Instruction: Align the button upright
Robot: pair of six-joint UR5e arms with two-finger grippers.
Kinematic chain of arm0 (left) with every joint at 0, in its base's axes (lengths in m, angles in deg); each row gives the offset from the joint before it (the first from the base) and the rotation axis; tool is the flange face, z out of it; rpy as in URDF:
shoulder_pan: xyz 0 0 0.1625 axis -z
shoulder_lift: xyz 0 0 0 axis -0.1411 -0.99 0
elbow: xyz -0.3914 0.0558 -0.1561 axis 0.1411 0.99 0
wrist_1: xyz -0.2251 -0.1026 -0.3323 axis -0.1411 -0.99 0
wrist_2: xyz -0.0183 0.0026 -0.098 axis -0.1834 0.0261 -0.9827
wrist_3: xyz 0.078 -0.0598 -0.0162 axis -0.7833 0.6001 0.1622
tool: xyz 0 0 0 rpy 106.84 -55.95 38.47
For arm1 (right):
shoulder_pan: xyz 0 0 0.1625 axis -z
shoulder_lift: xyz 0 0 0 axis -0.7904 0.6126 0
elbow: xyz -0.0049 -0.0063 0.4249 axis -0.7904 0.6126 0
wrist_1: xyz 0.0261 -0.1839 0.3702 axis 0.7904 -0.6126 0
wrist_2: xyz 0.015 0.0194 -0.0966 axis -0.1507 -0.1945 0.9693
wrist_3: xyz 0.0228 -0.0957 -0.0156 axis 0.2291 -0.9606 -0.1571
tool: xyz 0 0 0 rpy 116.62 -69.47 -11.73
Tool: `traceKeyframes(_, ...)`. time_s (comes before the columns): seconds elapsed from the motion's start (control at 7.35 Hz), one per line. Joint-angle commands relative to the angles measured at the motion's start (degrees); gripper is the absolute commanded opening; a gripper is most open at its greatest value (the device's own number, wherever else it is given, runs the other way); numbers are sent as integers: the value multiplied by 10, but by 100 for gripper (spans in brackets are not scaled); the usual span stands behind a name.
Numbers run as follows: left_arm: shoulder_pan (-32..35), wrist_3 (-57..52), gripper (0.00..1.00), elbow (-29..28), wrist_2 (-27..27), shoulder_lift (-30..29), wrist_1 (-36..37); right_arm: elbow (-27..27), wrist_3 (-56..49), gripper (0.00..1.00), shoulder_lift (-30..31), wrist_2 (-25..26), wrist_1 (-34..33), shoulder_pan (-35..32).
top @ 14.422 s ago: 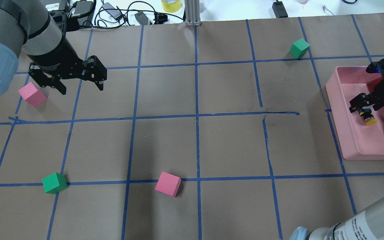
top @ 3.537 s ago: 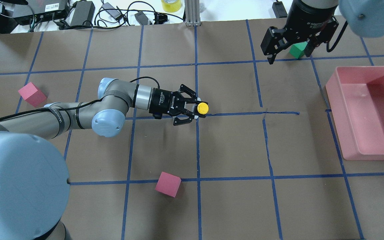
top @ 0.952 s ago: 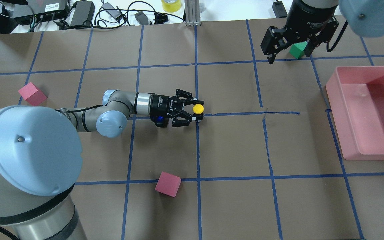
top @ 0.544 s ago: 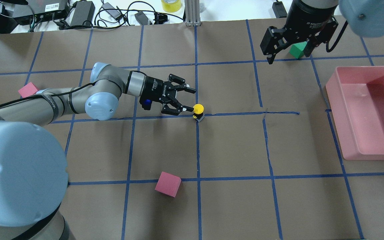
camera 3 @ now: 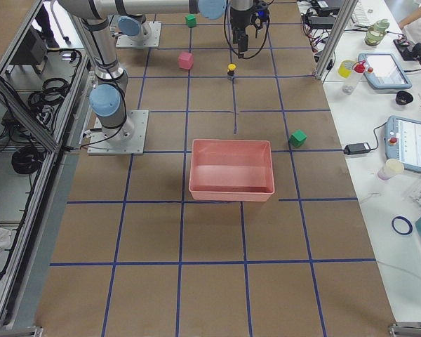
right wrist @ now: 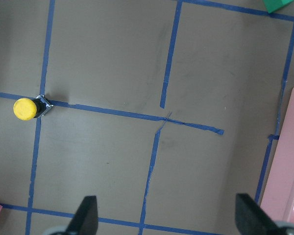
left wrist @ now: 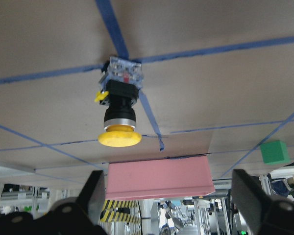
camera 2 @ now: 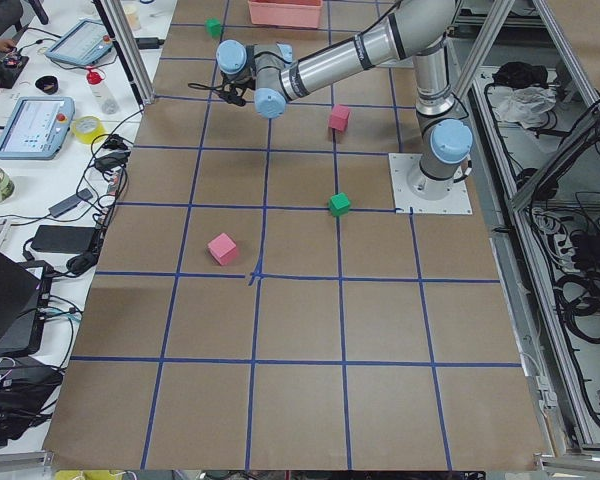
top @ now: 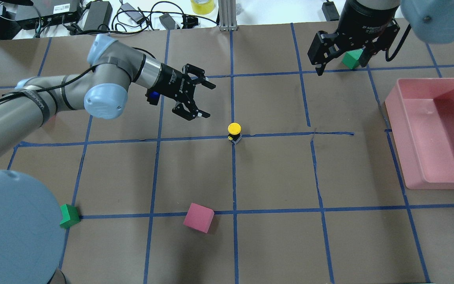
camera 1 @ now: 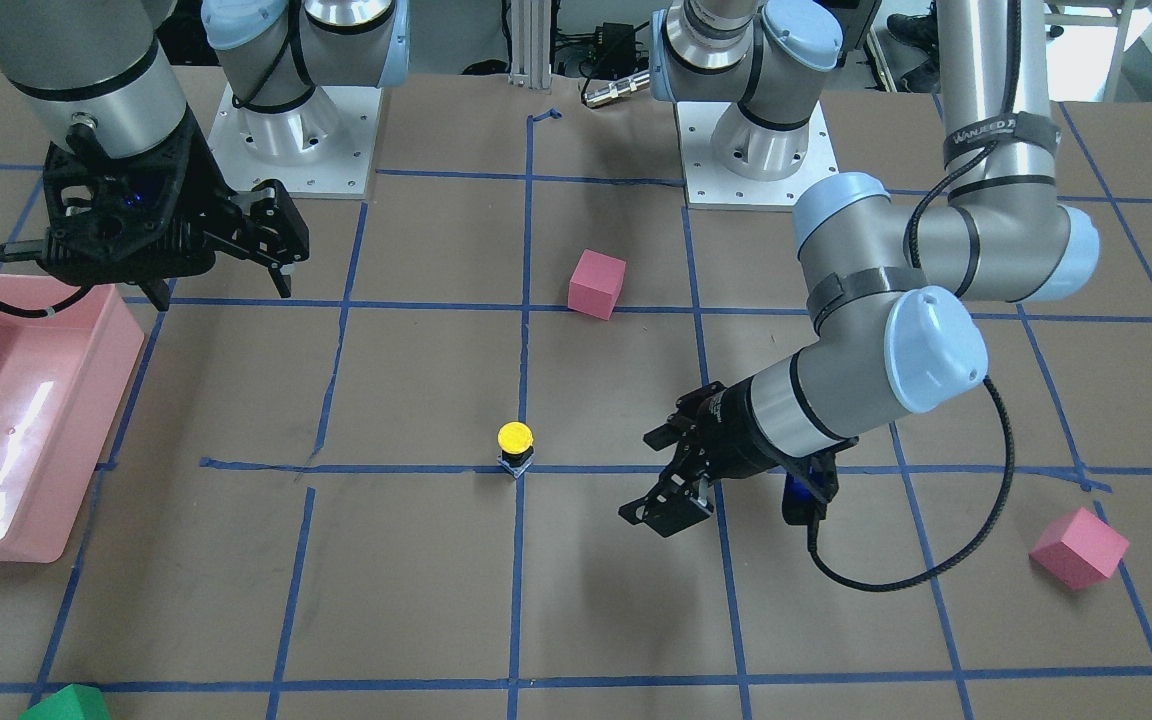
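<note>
The button has a round yellow cap, a black body and a silvery base. It stands upright, cap up, on a blue tape crossing at the table's middle. It also shows in the front view, the left wrist view and the right wrist view. My left gripper is open and empty. It hangs clear of the button, to its left and farther back; the front view shows the gap too. My right gripper is open and empty, high over the far right of the table.
A pink tray stands at the right edge. A pink cube and a green cube lie near the front. A second green cube sits under my right gripper. Another pink cube lies on the left side.
My left gripper has let go of the button and pulled away to the left and back, rising. The button stays upright on the tape crossing. The right arm has moved up and away from the tray.
</note>
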Motion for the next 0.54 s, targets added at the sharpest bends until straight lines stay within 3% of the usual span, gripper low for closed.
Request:
traceKeyframes(0.0, -12, -266, 100, -38, 202, 50, -95, 0, 0, 100, 0, 0, 0, 0)
traceKeyframes(0.27, -23, -452, 100, -74, 305, 104, -162, 0, 0, 100, 0, 0, 0, 0)
traceKeyframes(0.41, -22, -501, 100, -80, 326, 140, -173, 0, 0, 100, 0, 1, 0, 0)
